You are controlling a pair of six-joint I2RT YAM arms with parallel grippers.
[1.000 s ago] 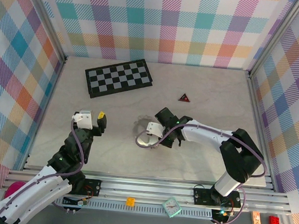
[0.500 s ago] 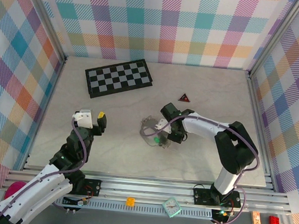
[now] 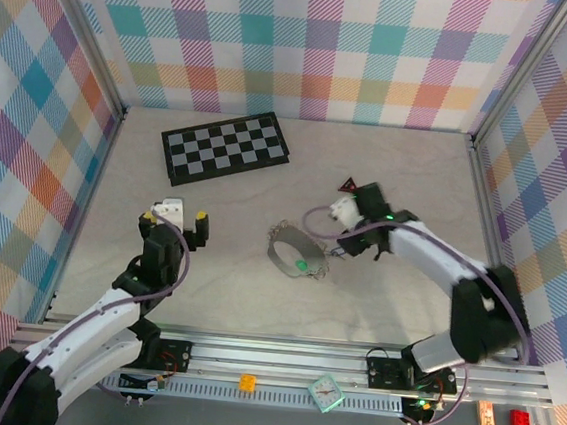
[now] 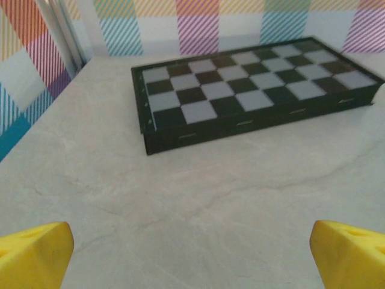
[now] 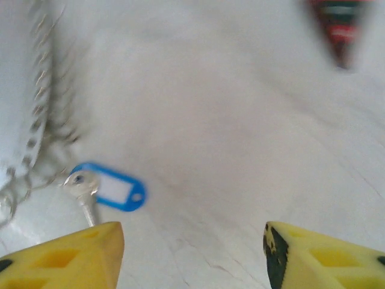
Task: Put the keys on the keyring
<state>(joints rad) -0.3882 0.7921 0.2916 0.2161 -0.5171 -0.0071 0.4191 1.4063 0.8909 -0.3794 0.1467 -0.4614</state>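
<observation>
Desk (image 3: 226,292): pale, marbled, walled in by bright plaid; everything lies on it.
Checkerboard (image 3: 226,148): the biggest thing here, flat at the far left, well apart from the keys. It lies straight ahead of my left claw, with bare desk between us.
Keyring (image 5: 40,96): a floppy silvery chain loop near the middle of the desk, just to the left of my right claw. It looks blurred in my right wrist view.
Left claw (image 3: 185,214): spread wide and pinching nothing, at the left side of the desk, well apart from the keyring.
Right claw (image 5: 192,250): spread, nothing between the yellow fingertips but bare desk. From above it sits between the keyring and the triangle.
Triangle (image 3: 348,186): dark with a red edge, just beyond my right claw.
Blue key (image 5: 108,188): flat on the desk at the chain's edge, just ahead of one of my right fingers. I cannot tell whether it is threaded on.
Green key (image 3: 301,266): at the near rim of the chain loop. I cannot tell whether it is threaded on either.
</observation>
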